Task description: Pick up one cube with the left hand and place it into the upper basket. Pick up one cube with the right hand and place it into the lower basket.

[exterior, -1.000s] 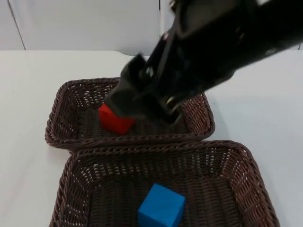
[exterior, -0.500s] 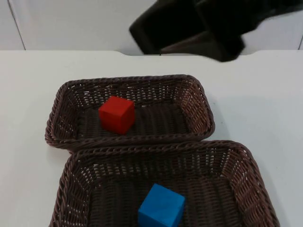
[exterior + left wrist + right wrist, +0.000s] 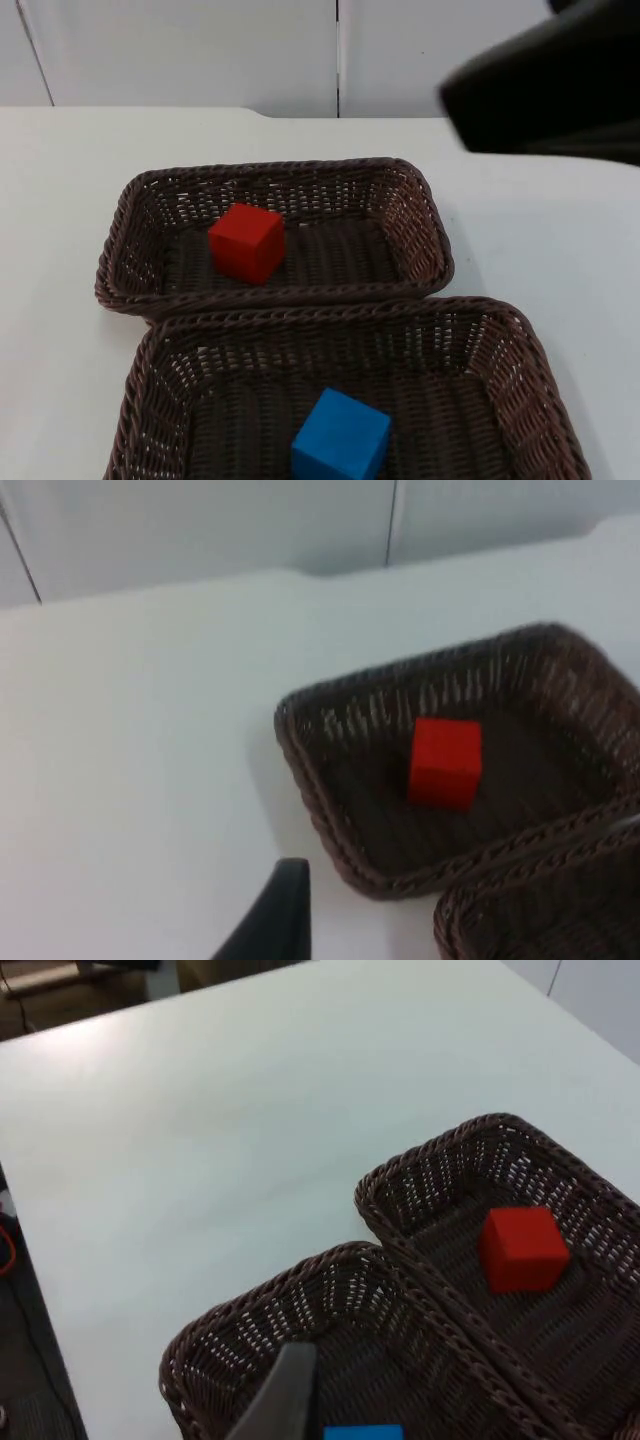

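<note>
right arm (image 3: 560,95): a second ago it hung low over the upper basket (image 3: 275,235), covering that basket's right half and far rim; half a second ago it was up above the far rim; now it sits at the upper right, off the basket.
red cube (image 3: 247,243): a second ago its top corner was hidden under the arm; now seen whole.
upper basket: far rim and right wall now uncovered.
</note>
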You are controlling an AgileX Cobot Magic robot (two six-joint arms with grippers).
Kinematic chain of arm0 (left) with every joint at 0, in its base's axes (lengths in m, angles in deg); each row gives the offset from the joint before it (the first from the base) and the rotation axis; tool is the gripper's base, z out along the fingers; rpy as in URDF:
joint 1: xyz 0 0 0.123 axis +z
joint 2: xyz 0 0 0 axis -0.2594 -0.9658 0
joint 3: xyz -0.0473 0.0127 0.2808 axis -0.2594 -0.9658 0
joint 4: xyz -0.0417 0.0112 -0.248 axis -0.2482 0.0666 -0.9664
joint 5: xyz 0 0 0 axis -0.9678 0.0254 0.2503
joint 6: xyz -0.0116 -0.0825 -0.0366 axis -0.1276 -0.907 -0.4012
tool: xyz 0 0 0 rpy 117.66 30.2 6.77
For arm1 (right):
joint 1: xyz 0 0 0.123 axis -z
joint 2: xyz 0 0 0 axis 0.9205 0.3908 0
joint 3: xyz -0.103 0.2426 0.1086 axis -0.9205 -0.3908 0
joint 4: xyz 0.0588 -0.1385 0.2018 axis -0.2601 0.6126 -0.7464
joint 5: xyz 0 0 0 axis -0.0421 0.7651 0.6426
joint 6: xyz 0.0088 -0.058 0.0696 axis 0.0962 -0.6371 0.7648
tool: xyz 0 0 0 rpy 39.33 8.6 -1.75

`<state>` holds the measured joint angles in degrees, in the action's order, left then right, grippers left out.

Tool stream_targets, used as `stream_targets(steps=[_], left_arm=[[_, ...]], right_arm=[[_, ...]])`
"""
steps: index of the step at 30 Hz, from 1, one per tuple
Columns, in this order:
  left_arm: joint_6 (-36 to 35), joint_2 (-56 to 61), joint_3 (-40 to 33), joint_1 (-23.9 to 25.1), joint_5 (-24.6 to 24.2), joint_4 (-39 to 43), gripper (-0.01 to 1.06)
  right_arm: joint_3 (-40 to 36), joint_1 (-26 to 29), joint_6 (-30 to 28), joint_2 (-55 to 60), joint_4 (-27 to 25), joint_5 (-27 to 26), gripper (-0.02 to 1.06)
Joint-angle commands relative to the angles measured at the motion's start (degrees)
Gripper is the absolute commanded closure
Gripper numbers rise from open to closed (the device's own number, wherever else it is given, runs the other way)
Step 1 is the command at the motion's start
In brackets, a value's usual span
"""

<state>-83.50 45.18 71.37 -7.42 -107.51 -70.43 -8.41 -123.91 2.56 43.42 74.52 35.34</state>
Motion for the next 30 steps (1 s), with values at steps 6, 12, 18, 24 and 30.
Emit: stream_targets(steps=[6, 12, 18, 24, 30], left_arm=[[2.5, 7.8, -0.2, -0.1, -6.4, -0.1, 0.07], [6.0, 13.0, -0.2, -0.1, -12.7, -2.0, 0.07], [9.2, 18.2, -0.2, -0.1, -15.3, -6.8, 0.07], [10.4, 23.5, -0.3, -0.1, -20.0, -7.4, 0.07], [10.4, 27.1, -0.4, -0.1, -23.3, -7.4, 0.07]], right_arm=[[-4.0, -0.3, 2.6, -8.6, 0.1, 0.1, 0.17], [-7.3, -0.3, 2.6, -15.3, 0.4, 0.5, 0.17], [-9.7, -0.3, 2.7, -20.8, 0.4, 2.3, 0.17], [-12.1, -0.3, 2.9, -25.4, 0.4, 3.1, 0.17], [-12.2, -0.3, 3.2, -28.7, 0.4, 7.1, 0.17]])
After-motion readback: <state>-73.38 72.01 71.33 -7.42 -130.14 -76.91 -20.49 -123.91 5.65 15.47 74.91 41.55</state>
